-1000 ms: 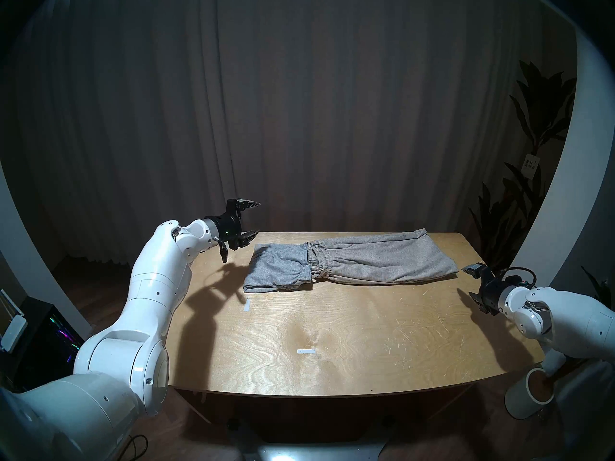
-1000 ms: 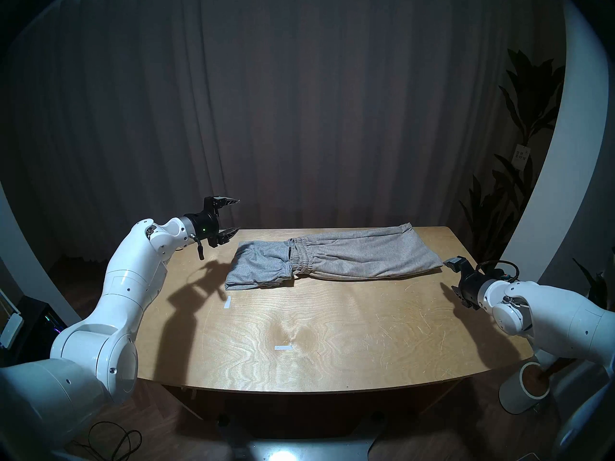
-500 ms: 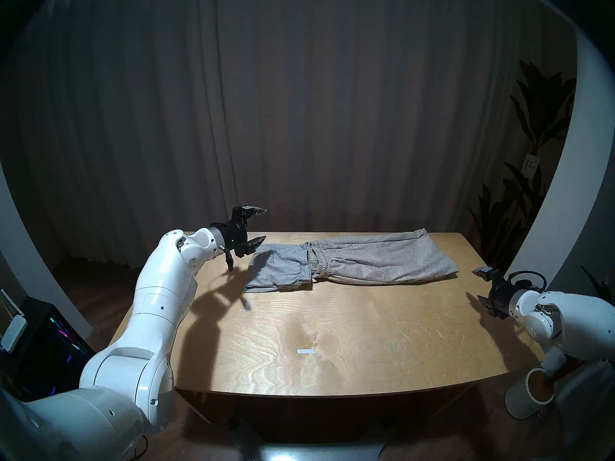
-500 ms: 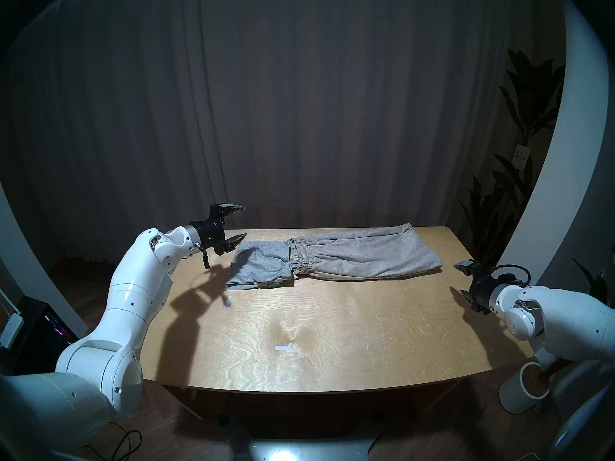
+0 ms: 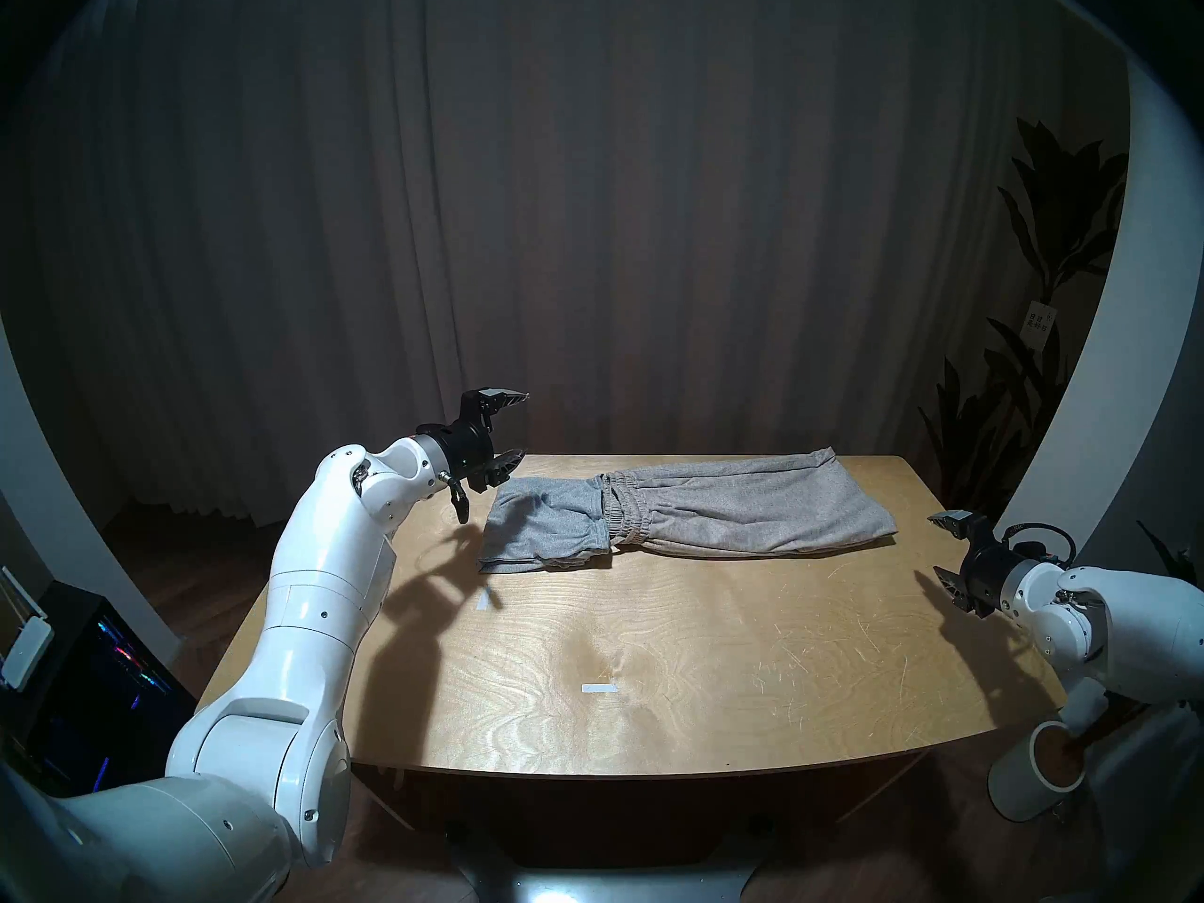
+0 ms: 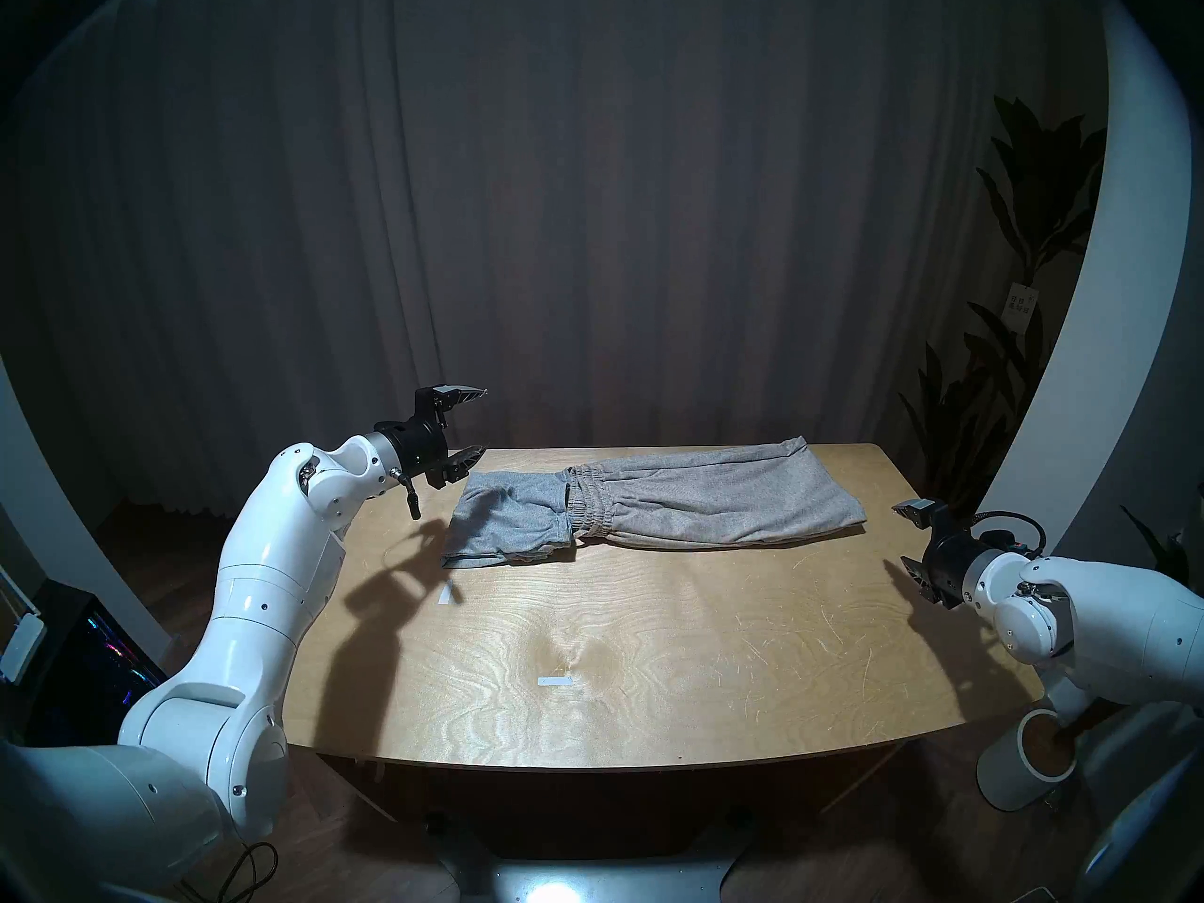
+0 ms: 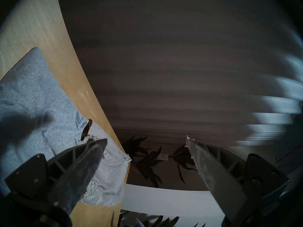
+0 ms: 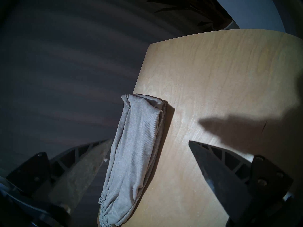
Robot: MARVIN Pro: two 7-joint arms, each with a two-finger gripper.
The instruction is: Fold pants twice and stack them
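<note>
Left gripper [image 5: 518, 429]: jaws wide apart, empty, left of centre, just beside grey pants.
Right gripper [image 5: 938, 546]: jaws wide, empty, right edge.
Grey pants [image 5: 544, 524]: centre, on table [image 5: 651, 654].
Beige pants [image 5: 749, 511]: right of grey, waistband overlapping them.

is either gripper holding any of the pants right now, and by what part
Nothing is held. The left gripper and right gripper are both open and empty, clear of the grey pants and beige pants.

You see a dim room lit from above: the pale wooden table [image 5: 684, 654] glows at its middle with mild glare, both white arms throw hard dark shadows across it, the dark pleated curtain [image 7: 180, 74] smears with blur, and fisheye rims darken every view.
</note>
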